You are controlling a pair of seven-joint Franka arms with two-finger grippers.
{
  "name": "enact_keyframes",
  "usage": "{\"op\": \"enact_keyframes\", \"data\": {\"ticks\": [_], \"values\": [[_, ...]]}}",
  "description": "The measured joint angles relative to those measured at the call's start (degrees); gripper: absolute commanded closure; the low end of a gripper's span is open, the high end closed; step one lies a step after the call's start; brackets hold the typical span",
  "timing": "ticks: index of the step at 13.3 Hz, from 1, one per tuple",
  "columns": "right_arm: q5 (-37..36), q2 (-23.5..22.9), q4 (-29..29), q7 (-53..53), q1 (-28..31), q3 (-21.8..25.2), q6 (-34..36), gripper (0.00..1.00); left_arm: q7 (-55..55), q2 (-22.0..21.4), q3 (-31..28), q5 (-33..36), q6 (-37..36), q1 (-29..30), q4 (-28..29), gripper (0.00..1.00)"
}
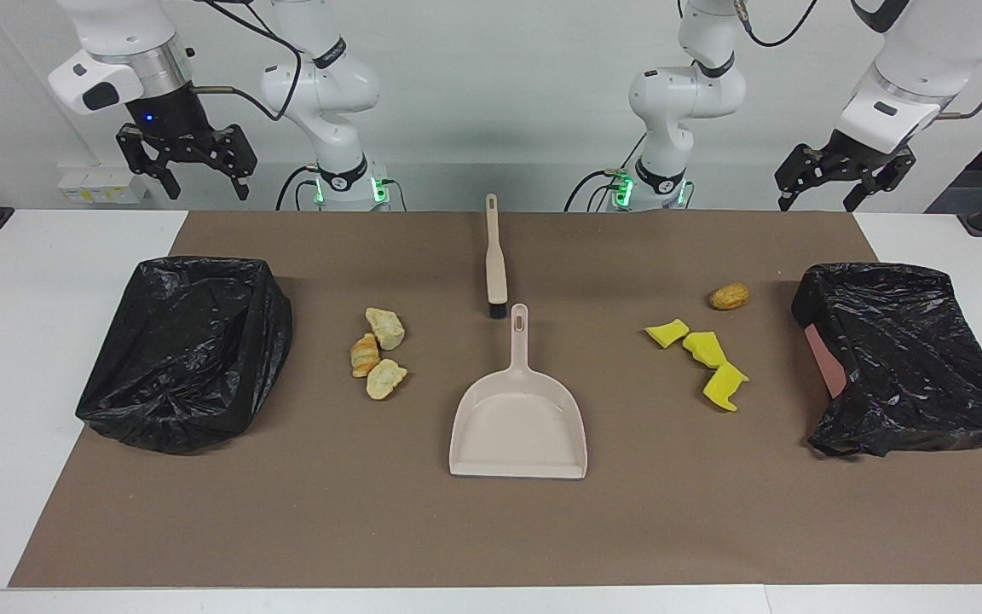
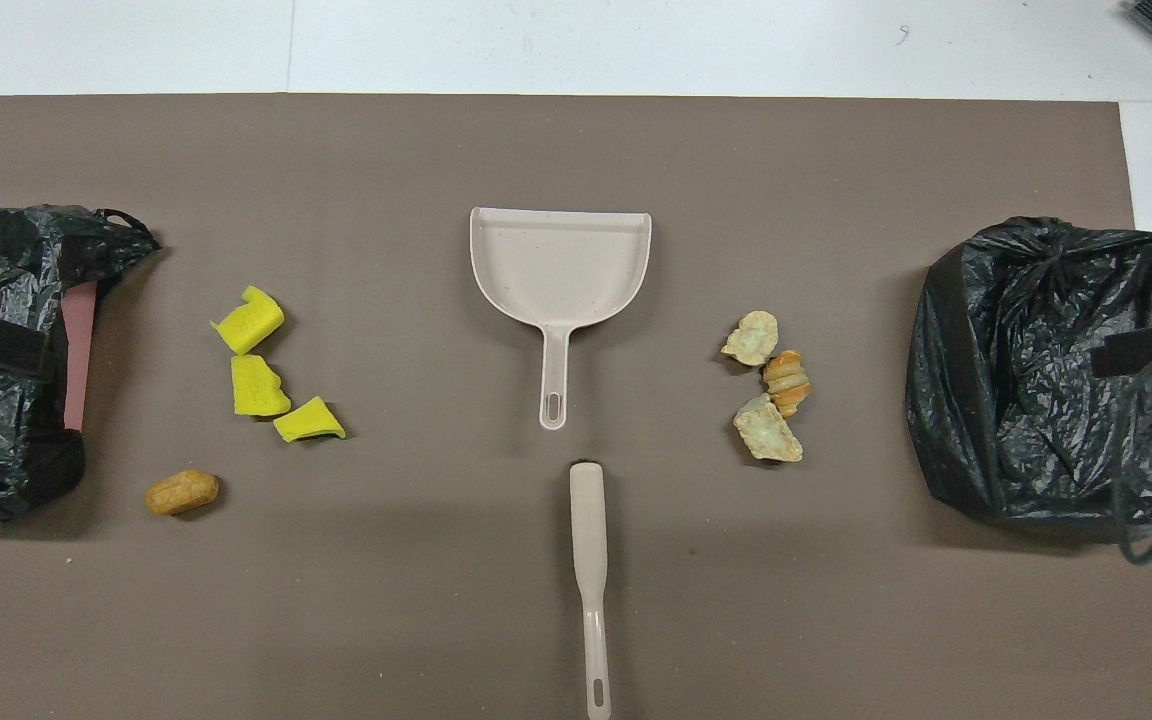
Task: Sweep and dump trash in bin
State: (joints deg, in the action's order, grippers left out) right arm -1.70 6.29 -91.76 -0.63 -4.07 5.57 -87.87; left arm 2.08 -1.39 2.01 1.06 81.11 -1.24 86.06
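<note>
Facing view: waiting raised, left gripper (image 1: 839,181) and right gripper (image 1: 193,167), fingers spread, grasping nothing.
Trash: yellow wedges (image 1: 700,358), walnut lump (image 1: 729,296), bread pieces (image 1: 378,354) on brown mat (image 1: 286,512).
Overhead view: dustpan (image 2: 558,270), brush (image 2: 588,560) between scraps; bins (image 2: 1046,370) at mat ends.

A white table (image 1: 48,281) is carrying a brown mat (image 1: 491,529). Lying on the mat are a dustpan (image 1: 518,426), a brush (image 1: 495,256), three yellow wedges (image 1: 700,358), a walnut-like lump (image 1: 729,296), three bread pieces (image 1: 378,354), and two black-bagged bins (image 1: 188,354), one sitting below each raised claw (image 1: 186,166).
</note>
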Motion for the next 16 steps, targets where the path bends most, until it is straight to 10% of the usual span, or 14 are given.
{"op": "enact_keyframes", "data": {"ticks": [11,16], "values": [[-0.04,0.0,-0.01,0.29,-0.41,0.07,0.15,0.0,0.15,0.0,0.32,-2.21,0.11,-0.13,1.32,0.0],[-0.04,-0.32,0.0,5.28,-0.87,-3.51,0.14,0.0,-1.89,-2.3,0.71,-4.89,10.1,-7.98,13.62,0.0]]}}
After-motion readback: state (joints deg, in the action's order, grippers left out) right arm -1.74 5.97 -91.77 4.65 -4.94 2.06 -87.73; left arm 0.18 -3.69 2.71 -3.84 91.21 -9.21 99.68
